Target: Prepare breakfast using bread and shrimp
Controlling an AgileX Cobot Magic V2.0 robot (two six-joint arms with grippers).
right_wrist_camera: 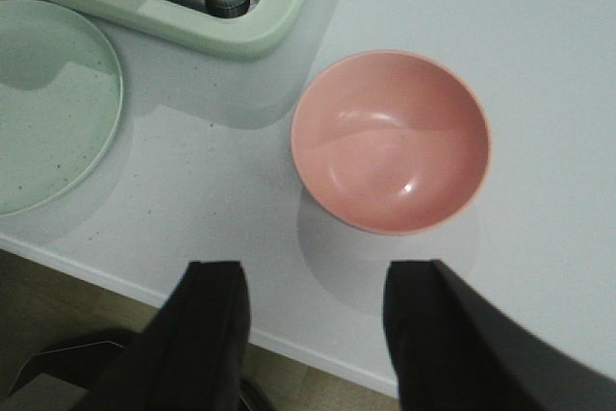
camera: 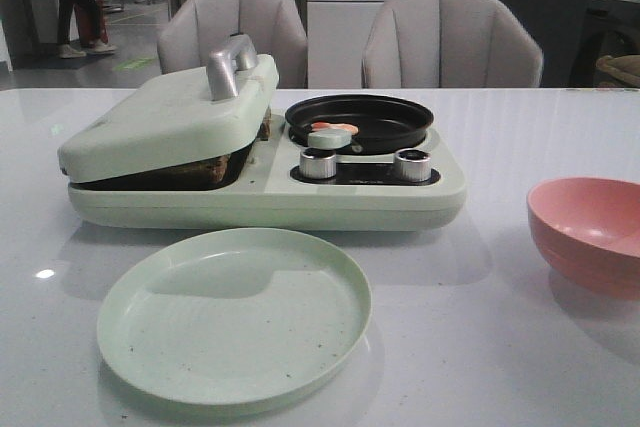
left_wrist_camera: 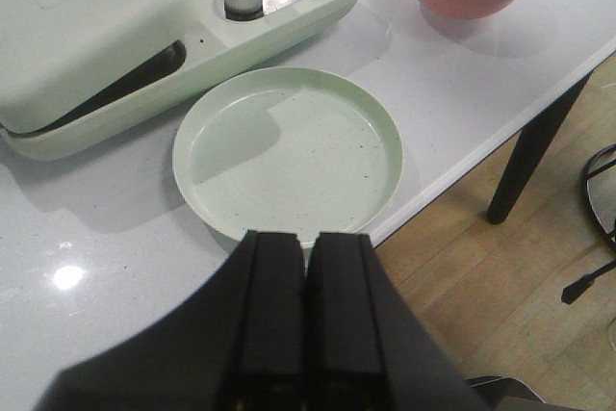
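Observation:
A pale green breakfast maker point(camera: 270, 197) stands mid-table. Its lid point(camera: 170, 112) is tilted down over the bread point(camera: 205, 169), and only a brown crust edge shows in the gap. The shrimp point(camera: 335, 128) lies at the front of the black round pan point(camera: 385, 119), just behind a green knob. Neither gripper shows in the front view. My left gripper point(left_wrist_camera: 306, 238) is shut on nothing, over the near table edge beside the green plate point(left_wrist_camera: 289, 151). My right gripper point(right_wrist_camera: 313, 276) is open and empty, above the table edge just short of the pink bowl point(right_wrist_camera: 390, 141).
The empty green plate point(camera: 235, 317) sits in front of the appliance, and the empty pink bowl point(camera: 590, 232) is at the right. Two metal knobs point(camera: 318, 162) face forward. Two chairs point(camera: 450, 42) stand behind the table.

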